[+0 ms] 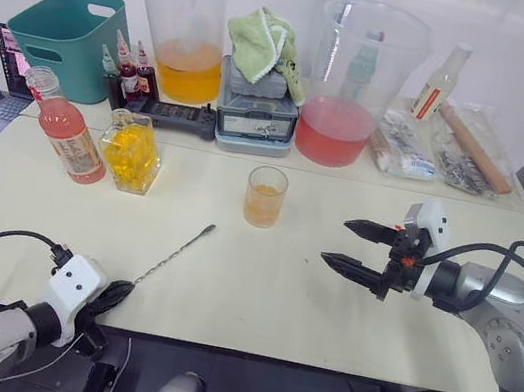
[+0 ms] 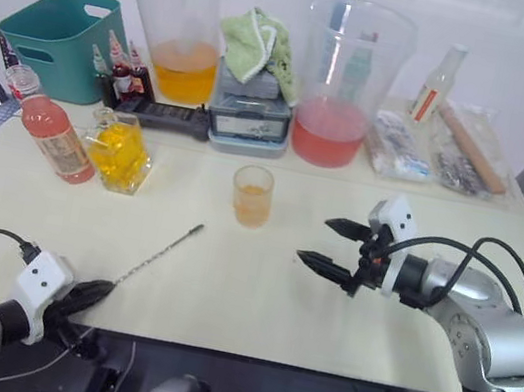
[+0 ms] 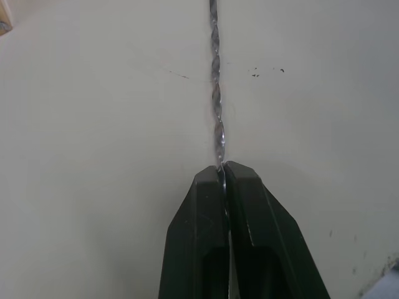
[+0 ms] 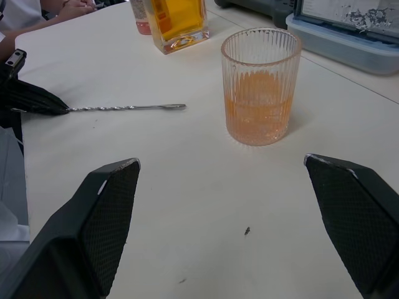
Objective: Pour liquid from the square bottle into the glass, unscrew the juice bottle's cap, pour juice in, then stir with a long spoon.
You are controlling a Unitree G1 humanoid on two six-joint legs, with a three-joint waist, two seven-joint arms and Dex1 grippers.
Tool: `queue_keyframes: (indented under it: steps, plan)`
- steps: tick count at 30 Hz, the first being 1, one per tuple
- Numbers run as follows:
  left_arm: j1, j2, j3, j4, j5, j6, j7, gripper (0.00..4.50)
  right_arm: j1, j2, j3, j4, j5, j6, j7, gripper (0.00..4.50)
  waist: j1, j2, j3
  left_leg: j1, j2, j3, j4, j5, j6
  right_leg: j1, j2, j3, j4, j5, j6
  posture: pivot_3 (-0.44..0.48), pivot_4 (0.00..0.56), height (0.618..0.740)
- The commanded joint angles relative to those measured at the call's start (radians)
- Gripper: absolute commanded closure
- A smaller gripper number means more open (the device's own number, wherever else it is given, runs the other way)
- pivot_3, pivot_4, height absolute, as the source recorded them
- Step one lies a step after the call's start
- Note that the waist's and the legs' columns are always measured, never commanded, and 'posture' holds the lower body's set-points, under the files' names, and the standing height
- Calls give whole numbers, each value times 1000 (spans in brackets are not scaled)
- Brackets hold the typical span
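My left gripper (image 1: 115, 290) is clamped tight on the near end of the long spoon (image 1: 173, 256), which lies flat on the bench (image 1: 254, 296) pointing toward the glass (image 1: 265, 197). My right gripper (image 1: 354, 248) hangs spread wide to the glass's right. The glass holds some orange liquid; the square bottle (image 1: 132, 152) and juice bottle (image 1: 63, 125) stand touching at far left.

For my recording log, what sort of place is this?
Probably a lab workbench set up for drink mixing: two large measuring beakers of coloured liquid, a digital scale, and a long spoon on the table.
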Motion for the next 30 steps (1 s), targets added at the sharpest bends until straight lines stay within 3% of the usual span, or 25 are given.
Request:
queue_keyframes:
  steps: [1, 5, 11, 18, 26, 30]
  plan:
    - [-13, 19, 15, 34, -12, 53, -10, 3241, -5, -3, -22, -23, 5, -15, 3, 0, 0, 1, -1, 0, 0, 0, 0, 0, 0, 0, 0, 0, 0, 0, 0, 0, 150, 740]
    - [-85, 62, -5, -12, -51, 141, -28, 1909, -3, 3, -19, -32, 6, -13, -6, 0, 0, 1, -1, 1, 1, 0, 0, 0, 0, 0, 1, 0, 2, 0, 0, 0, 150, 740]
    - [-194, 117, -55, -41, -82, 332, -11, 1909, -5, 16, -16, -44, 10, -7, -20, 0, 0, 1, -1, 1, -1, 0, 0, 0, 0, 0, 1, 0, 3, 0, 1, 0, 150, 740]
    - [-200, 139, -99, -68, -76, 464, 14, 1909, -6, 12, -17, -46, 7, -9, -25, 0, 0, 1, -1, 1, -1, 0, 0, 0, 0, 0, 1, 0, 3, 0, 1, 0, 150, 740]
    - [-181, 134, -84, -70, -86, 495, 32, 4405, -24, 18, 0, -40, 6, -16, -14, 0, -3, 5, -3, 3, 1, 3, -1, 0, 0, 0, 1, 2, 3, 0, 0, 0, 150, 740]
    - [-209, 116, -5, -49, -102, 480, 41, 4461, -47, 16, 11, -26, 2, -17, -3, 0, -3, 5, -3, 4, 1, 5, -1, 0, 0, 0, 1, 3, 3, 0, 1, 0, 150, 740]
